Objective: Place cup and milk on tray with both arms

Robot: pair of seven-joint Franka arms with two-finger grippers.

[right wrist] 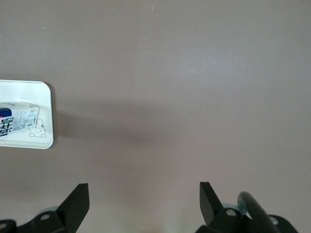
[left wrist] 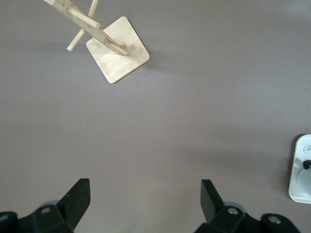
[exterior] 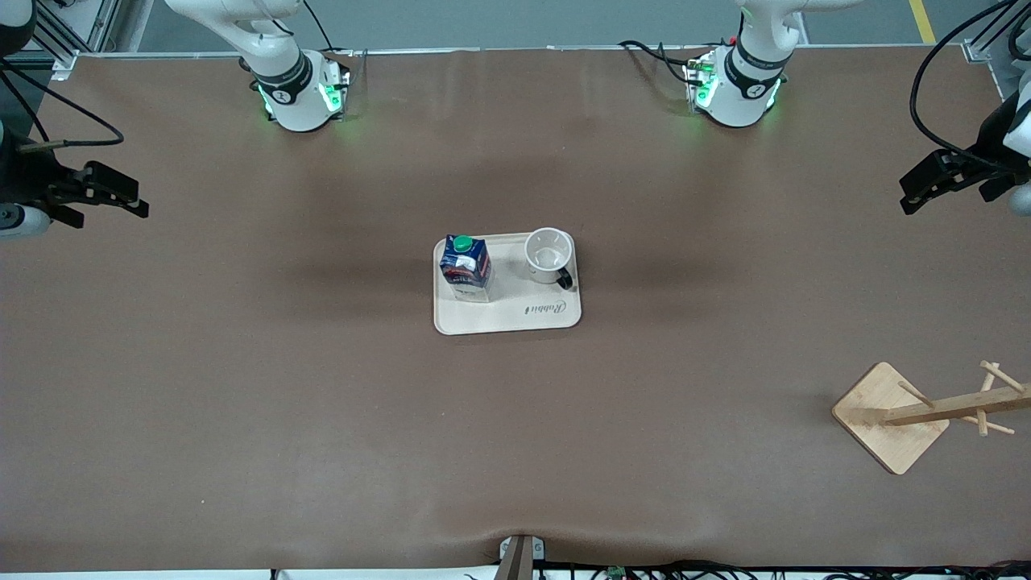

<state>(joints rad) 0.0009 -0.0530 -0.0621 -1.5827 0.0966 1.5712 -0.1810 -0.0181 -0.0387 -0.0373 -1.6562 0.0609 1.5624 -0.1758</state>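
Milk carton (exterior: pixel 465 267) standing tall on cream tray (exterior: pixel 515 321) marked "Rabbit", green cap up, white mug (exterior: pixel 549 254) beside it, mouth up, left gripper (left wrist: pixel 146 199) and right gripper (right wrist: pixel 145 201) spread wide, empty, over table ends

Bare table (exterior: pixel 322 403) around tray (exterior: pixel 515 321), wooden rack (exterior: pixel 918 415) probably well apart
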